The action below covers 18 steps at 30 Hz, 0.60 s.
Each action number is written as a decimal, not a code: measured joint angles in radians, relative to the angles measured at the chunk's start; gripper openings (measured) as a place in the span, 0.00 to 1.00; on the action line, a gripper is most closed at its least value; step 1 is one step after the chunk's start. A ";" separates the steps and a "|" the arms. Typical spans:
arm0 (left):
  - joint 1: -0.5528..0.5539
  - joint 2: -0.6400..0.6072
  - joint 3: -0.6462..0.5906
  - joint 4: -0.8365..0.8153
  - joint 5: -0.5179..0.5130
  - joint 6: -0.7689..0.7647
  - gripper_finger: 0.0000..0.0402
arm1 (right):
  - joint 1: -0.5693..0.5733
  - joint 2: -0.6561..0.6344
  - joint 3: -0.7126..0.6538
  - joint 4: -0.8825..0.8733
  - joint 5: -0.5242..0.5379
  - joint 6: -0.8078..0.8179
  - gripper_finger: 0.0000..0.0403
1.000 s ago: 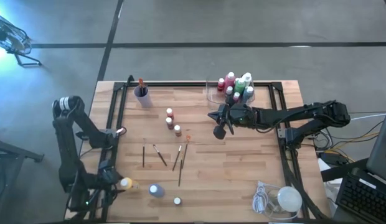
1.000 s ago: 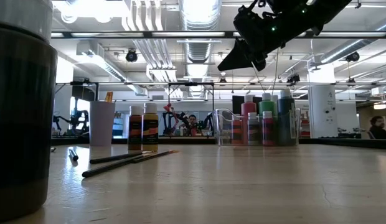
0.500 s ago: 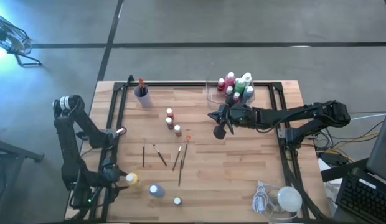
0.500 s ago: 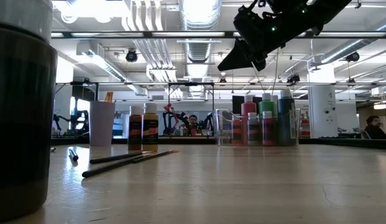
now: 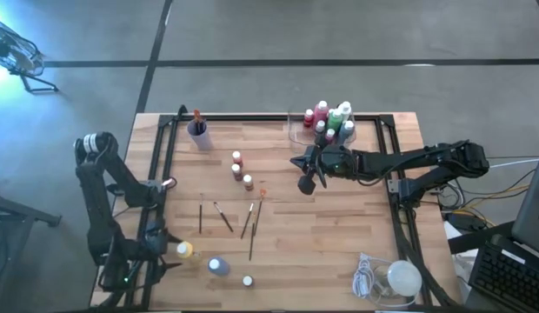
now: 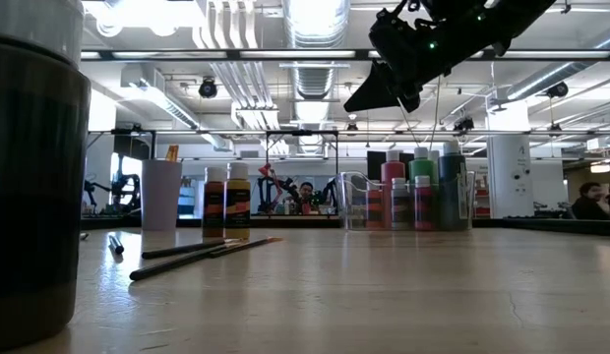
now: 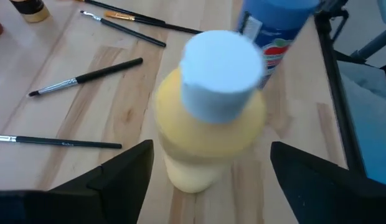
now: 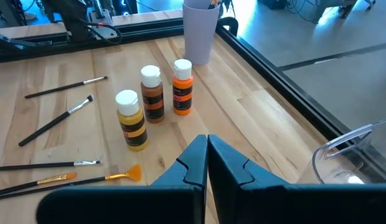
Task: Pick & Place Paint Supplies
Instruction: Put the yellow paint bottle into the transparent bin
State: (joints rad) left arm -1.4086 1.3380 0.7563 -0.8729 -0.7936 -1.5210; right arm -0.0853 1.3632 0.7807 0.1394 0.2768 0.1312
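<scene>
Straddling yellow bottle (image 7: pixel 208 118), left tool (image 7: pixel 208 171) spread (labels unreadable); right tool (image 8: pixel 207 163) clenched, empty.

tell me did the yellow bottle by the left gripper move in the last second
Yes. In the high view the yellow bottle has shifted slightly right, toward the blue bottle, with the open left gripper around it. The right gripper hangs shut mid-table.

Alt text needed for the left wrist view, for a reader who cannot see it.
A yellow bottle with a pale cap stands on the wooden table between the open fingers of the left gripper. A blue bottle stands just beyond it, and several dark paintbrushes lie scattered on the wood.
</scene>
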 joint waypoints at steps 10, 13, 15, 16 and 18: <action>0.067 -0.006 -0.086 0.110 0.002 0.017 0.80 | 0.000 0.000 0.000 0.000 0.000 0.000 0.02; 0.091 -0.010 -0.114 0.147 0.015 0.051 0.80 | 0.000 0.000 0.000 -0.001 0.000 0.000 0.02; 0.108 -0.014 -0.126 0.189 0.006 0.073 0.81 | 0.000 0.000 0.000 -0.002 -0.003 0.000 0.02; 0.116 -0.009 -0.131 0.189 0.011 0.077 0.81 | 0.000 0.000 0.000 -0.002 -0.006 0.000 0.02; 0.128 -0.013 -0.135 0.179 0.010 0.083 0.80 | 0.000 0.000 -0.001 -0.003 -0.012 0.000 0.02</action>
State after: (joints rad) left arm -1.2809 1.3255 0.6216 -0.6935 -0.7839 -1.4375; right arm -0.0849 1.3632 0.7799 0.1363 0.2646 0.1314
